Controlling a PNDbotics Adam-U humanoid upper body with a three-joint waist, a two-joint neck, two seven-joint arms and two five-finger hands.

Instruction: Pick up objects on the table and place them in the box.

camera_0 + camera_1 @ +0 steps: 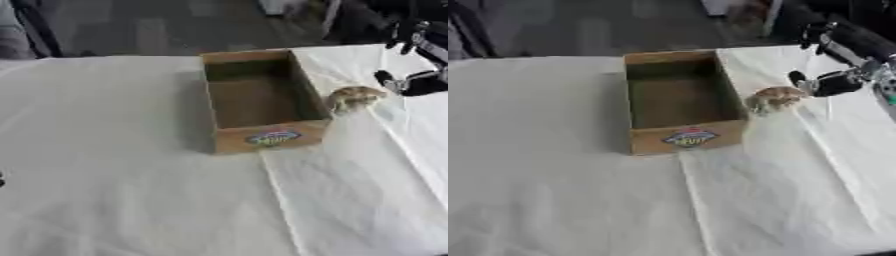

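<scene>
An open cardboard box (267,138) with a colourful label on its front wall stands at the middle of the white-covered table; I see nothing inside it. A small tan, rounded object (773,97) is held above the cloth just right of the box's near right corner. My right hand (836,82), black, comes in from the upper right and holds that object between its spread fingers. A dark sliver (2,180) at the left edge may be my left hand.
A second white cloth (798,200) overlaps the first, its edge running from the box's front down toward me. Beyond the table's far edge lies grey floor with dark furniture legs (35,30). Wide bare cloth (96,150) lies left of the box.
</scene>
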